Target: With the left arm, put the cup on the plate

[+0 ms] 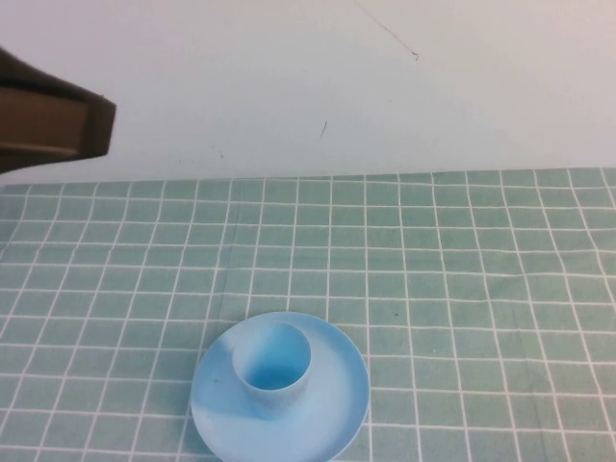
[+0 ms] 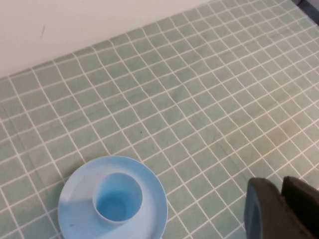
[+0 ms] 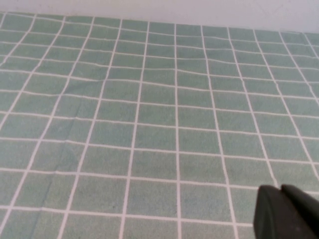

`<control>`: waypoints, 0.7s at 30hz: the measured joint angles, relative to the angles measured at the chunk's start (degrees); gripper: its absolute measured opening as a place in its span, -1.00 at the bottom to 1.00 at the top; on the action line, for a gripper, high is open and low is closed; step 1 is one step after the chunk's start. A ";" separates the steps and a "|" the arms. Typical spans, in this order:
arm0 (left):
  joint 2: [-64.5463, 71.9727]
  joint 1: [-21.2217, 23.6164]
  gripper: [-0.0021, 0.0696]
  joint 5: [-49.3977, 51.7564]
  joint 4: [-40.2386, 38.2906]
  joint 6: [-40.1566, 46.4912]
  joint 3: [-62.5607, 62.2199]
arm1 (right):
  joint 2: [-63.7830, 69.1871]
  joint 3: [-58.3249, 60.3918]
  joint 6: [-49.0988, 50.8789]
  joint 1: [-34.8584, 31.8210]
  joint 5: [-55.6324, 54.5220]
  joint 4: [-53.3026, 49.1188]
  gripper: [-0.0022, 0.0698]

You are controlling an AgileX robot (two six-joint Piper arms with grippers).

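The small light blue cup (image 1: 272,367) stands upright on the round light blue plate (image 1: 339,395), a little to the left of the plate's middle, near the table's front edge. Only my left arm shows in the high view. In the left wrist view the cup (image 2: 117,203) and plate (image 2: 151,199) lie well away from my left gripper (image 2: 281,185), which hangs above bare cloth, shut and holding nothing. My right gripper (image 3: 280,189) is also shut and empty, over the checked cloth, with no cup or plate in its view.
A green cloth with a white grid (image 1: 462,289) covers the table up to a white wall (image 1: 337,77). My left gripper juts in at the far left, in front of the wall.
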 joint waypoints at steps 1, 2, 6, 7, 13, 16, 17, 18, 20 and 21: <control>-0.81 0.00 -0.80 0.00 0.18 0.00 0.00 | 0.00 0.00 0.00 0.00 0.00 0.00 -0.95; -1.72 0.00 -0.83 0.00 0.92 0.24 0.00 | 0.00 0.00 0.00 0.00 0.00 0.00 -0.95; -4.21 0.00 -0.88 0.00 6.66 0.49 0.00 | 0.00 0.00 0.00 0.00 0.00 0.00 -0.95; -4.56 0.00 -0.88 0.00 7.96 0.62 0.00 | 0.00 0.00 0.00 0.00 0.00 0.00 -0.95; -6.11 0.00 -0.89 0.00 11.52 2.19 -0.09 | 0.00 0.00 0.00 0.00 0.00 0.00 -0.95; -6.11 0.00 -0.89 0.00 13.26 2.90 -0.09 | 0.00 0.00 0.00 0.00 0.00 0.00 -0.95; -6.11 0.00 -0.89 0.00 14.36 2.64 -0.09 | 0.00 0.00 0.00 0.00 0.00 0.00 -0.95; -6.11 0.00 -0.89 0.00 16.17 1.88 -0.09 | 0.00 0.00 0.00 0.00 0.00 0.00 -0.95; -6.11 0.00 -0.89 0.00 19.85 -0.23 0.68 | 0.00 0.00 0.00 0.00 0.00 0.00 -0.95; -6.23 0.00 -0.89 0.00 21.72 -1.46 1.30 | 0.00 0.00 0.00 0.00 0.00 0.00 -0.95</control>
